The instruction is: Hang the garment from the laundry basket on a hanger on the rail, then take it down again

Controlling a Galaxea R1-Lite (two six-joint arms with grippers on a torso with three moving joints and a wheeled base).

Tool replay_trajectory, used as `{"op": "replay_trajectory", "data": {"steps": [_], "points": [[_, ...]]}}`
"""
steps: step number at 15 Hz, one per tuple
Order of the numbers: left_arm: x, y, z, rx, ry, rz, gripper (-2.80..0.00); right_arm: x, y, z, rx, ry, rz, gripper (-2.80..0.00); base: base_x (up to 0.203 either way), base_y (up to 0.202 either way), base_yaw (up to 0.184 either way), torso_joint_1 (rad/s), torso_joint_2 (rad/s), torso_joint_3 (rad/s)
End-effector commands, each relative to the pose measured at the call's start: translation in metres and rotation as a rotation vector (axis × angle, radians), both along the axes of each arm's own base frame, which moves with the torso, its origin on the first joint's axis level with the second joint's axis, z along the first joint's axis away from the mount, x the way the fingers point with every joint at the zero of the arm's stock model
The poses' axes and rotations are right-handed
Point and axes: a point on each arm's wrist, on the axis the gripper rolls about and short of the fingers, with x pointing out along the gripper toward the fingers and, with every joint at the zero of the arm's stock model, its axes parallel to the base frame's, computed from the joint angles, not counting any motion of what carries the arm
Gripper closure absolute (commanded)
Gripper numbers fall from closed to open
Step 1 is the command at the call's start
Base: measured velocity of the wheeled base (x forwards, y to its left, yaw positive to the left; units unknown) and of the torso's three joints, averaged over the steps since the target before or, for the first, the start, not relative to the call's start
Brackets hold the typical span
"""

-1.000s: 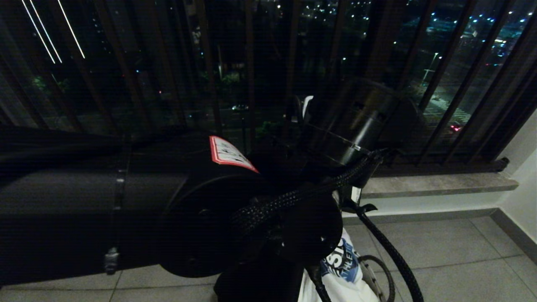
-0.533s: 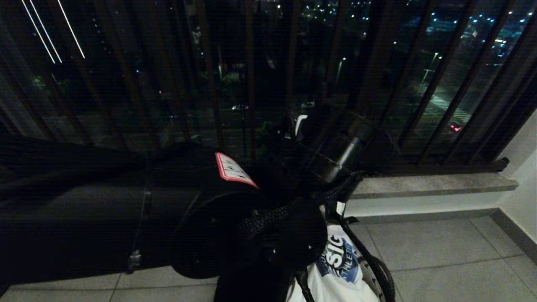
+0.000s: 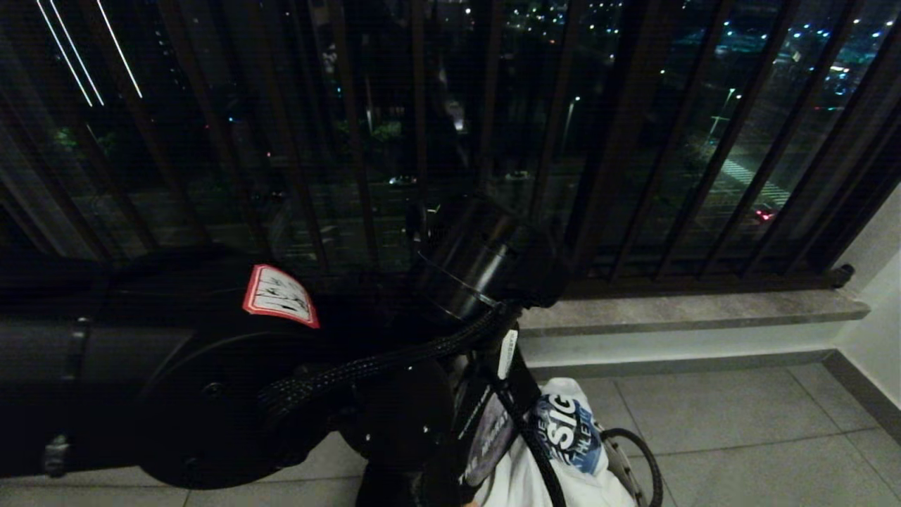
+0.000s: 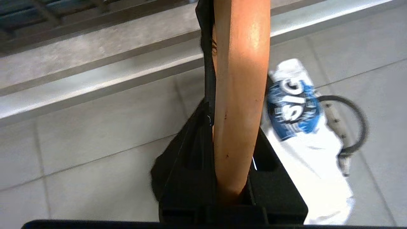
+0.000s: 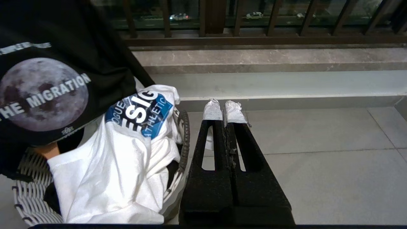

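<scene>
Leftward across the head view is where the left arm (image 3: 211, 380) has swung over the last second, its red-edged sticker (image 3: 279, 296) now well left of where it sat. The left gripper (image 4: 232, 127) has its black fingers (image 4: 190, 165) closed narrowly on a wooden hanger (image 4: 241, 63), with dark cloth pinched alongside the wood. That cloth belongs to the black garment (image 5: 63, 47), printed with a moon, which hangs in the air just above the laundry basket (image 5: 184, 133). A white T-shirt (image 5: 105, 165) lies bunched in the basket, spilling over its dark rim. The right gripper (image 5: 224, 111) is parked low beside the basket, taped tips pressed together and holding nothing, over the tiled floor (image 5: 318, 133).

As I judge it, the garment is out of the basket and on the hanger. No rail shows, so whether it is on its way up or already coming down cannot be told.
</scene>
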Motion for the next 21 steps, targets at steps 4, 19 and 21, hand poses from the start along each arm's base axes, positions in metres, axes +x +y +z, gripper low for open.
{"op": "replay_trajectory", "data": {"steps": [4,19,21], "points": [[0.011,-0.012,-0.027,0.061,-0.011,0.045,0.00,0.000,0.000,0.000,-0.001,-0.001,0.000,0.00,0.000,0.000,0.000,0.000,0.00,0.000],[0.013,-0.105,-0.131,0.268,-0.003,-0.067,0.00,0.000,0.000,0.000,-0.001,-0.001,0.000,0.00,0.000,0.000,0.000,0.000,0.00,0.000],[0.015,-0.117,-0.140,0.276,-0.006,-0.083,0.00,0.000,0.000,0.000,-0.001,-0.001,0.000,0.00,0.000,0.000,0.000,0.000,0.00,0.000]]}}
